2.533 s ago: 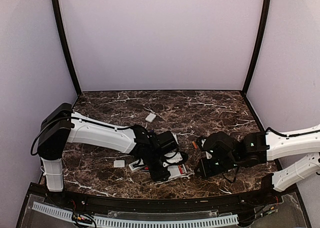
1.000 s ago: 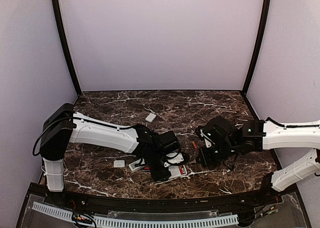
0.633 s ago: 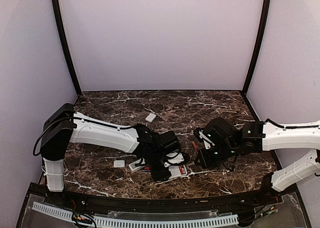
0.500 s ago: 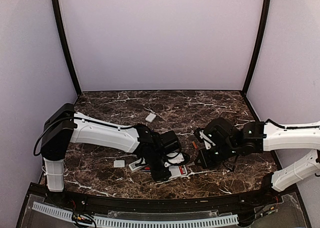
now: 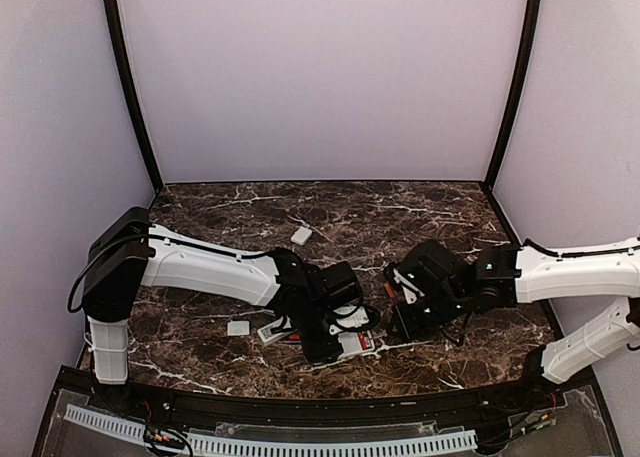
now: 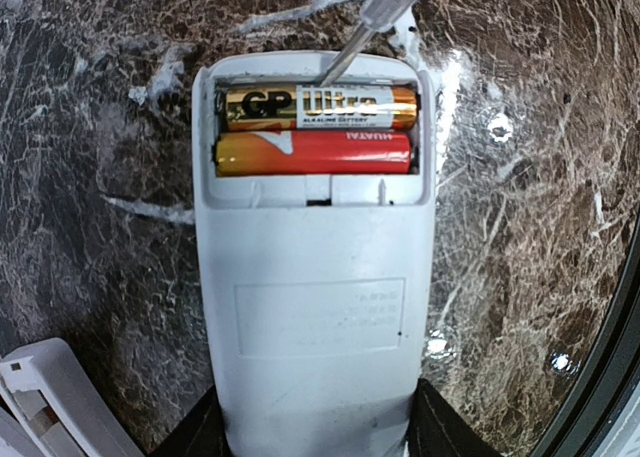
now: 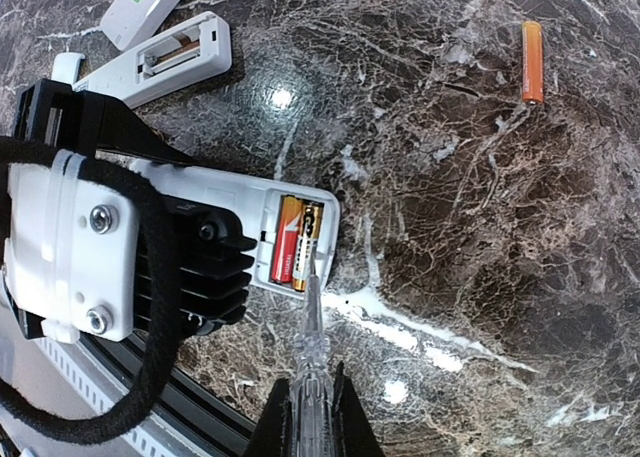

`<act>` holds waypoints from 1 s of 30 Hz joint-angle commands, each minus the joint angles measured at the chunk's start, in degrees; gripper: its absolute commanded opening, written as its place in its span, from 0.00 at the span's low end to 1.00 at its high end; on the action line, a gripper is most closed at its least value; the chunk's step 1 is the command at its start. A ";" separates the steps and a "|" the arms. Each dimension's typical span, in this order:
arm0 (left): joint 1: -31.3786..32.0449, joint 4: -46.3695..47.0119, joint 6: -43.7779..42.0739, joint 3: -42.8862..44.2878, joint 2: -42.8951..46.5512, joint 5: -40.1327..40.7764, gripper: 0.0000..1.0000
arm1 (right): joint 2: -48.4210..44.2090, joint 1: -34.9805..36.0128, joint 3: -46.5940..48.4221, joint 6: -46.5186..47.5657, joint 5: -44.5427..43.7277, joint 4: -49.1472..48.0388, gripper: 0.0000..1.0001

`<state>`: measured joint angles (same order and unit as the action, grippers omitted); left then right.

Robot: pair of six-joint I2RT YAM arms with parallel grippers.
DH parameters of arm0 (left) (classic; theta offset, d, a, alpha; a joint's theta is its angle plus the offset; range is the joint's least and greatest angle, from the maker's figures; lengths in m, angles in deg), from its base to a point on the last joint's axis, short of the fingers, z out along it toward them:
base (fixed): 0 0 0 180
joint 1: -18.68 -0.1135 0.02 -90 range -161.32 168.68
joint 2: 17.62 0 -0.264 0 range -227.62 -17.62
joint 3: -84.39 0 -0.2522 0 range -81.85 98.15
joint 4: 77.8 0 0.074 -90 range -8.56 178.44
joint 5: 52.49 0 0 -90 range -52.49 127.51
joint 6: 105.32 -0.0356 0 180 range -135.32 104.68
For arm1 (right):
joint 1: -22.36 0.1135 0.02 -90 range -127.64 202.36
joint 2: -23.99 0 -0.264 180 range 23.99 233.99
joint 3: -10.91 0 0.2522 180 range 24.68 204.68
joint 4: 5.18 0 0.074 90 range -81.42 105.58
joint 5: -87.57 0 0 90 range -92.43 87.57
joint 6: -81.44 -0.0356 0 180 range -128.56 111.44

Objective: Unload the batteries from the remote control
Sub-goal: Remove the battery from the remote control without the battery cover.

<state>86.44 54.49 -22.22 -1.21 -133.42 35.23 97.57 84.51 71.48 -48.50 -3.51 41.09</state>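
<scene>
Here, screwdriver (image 6: 350, 52) tip meets upper battery (image 6: 320, 107) in remote (image 6: 315, 297).

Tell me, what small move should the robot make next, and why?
Probably pry the gold GP battery up and out. The right end effector holds a screwdriver whose tip is at that battery's outer edge; it and the red battery both lie in the open remote control, gripped by the left end effector.

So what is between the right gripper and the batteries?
A clear-handled screwdriver held by the right gripper, tip at the gold battery; right wrist view shows it.
</scene>
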 commanded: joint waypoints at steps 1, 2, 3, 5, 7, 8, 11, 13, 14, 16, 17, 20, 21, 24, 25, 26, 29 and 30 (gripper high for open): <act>0.44 -0.54 -0.66 -0.49 -3.28 1.06 0.20 | 2.31 0.66 2.48 -0.58 -1.18 2.25 0.00; 0.44 -0.56 -0.66 -0.49 -3.28 0.99 0.20 | 3.02 0.80 3.02 -0.64 -1.55 3.01 0.00; 0.44 -0.58 -0.66 -0.49 -3.28 0.98 0.20 | 3.68 0.92 3.57 -0.66 -1.88 3.90 0.00; 0.44 -0.61 -0.66 -0.49 -3.28 0.96 0.20 | 5.10 1.12 3.98 -0.95 -1.76 4.28 0.00; 0.44 -0.63 -0.66 -0.42 -3.28 0.85 0.19 | 6.17 1.13 3.56 -1.52 -0.63 3.16 0.00; 0.44 -0.70 -0.71 -0.40 -3.28 0.78 0.19 | 6.62 1.12 3.26 -1.68 -0.05 2.41 0.00; 0.44 -0.93 -0.73 -0.27 -3.28 0.71 0.19 | 8.28 1.13 3.03 -2.27 0.81 0.24 0.00; 0.44 -1.30 -0.56 -0.05 -3.28 0.59 0.18 | 9.40 0.85 2.35 -2.42 3.16 -2.03 0.00; 0.44 -1.47 -0.52 0.08 -3.24 0.56 0.18 | 9.69 0.61 1.62 -2.57 4.18 -3.50 0.00; 0.44 -1.17 -0.48 -0.08 -3.29 0.43 0.17 | 9.71 0.08 -0.18 -3.09 6.05 -6.85 0.00; 0.44 -1.05 -0.49 -0.41 -3.29 0.37 0.17 | 9.55 -0.11 -1.12 -3.31 6.82 -8.68 0.00; 0.44 -0.57 -0.49 -0.79 -3.33 0.21 0.17 | 8.54 -1.01 -3.38 -4.14 9.07 -13.45 0.00; 0.44 -0.49 -0.49 -0.82 -3.35 0.25 0.17 | 8.05 -1.35 -3.85 -4.32 9.78 -14.47 0.00; 0.44 -0.33 -0.53 -0.76 -3.44 0.27 0.17 | 6.23 -2.55 -5.22 -4.35 12.22 -17.04 0.00; 0.44 -0.32 -0.56 -0.75 -3.45 0.31 0.17 | 5.50 -3.05 -5.69 -4.26 13.20 -17.92 0.00; 0.44 -0.32 -0.57 -0.75 -3.57 0.45 0.17 | 4.68 -3.61 -6.24 -4.19 14.14 -18.69 0.00; 0.44 -0.30 -0.65 -0.83 -3.75 0.77 0.17 | 2.06 -5.37 -8.06 -4.34 17.31 -21.65 0.00; 0.44 -0.31 -0.66 -0.84 -3.78 0.85 0.17 | 1.14 -5.94 -9.11 -4.54 18.66 -23.13 0.00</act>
<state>86.31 53.72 -20.23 -0.88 -133.73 34.64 97.77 79.38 66.70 -52.35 4.14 31.72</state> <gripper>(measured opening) 0.558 0.077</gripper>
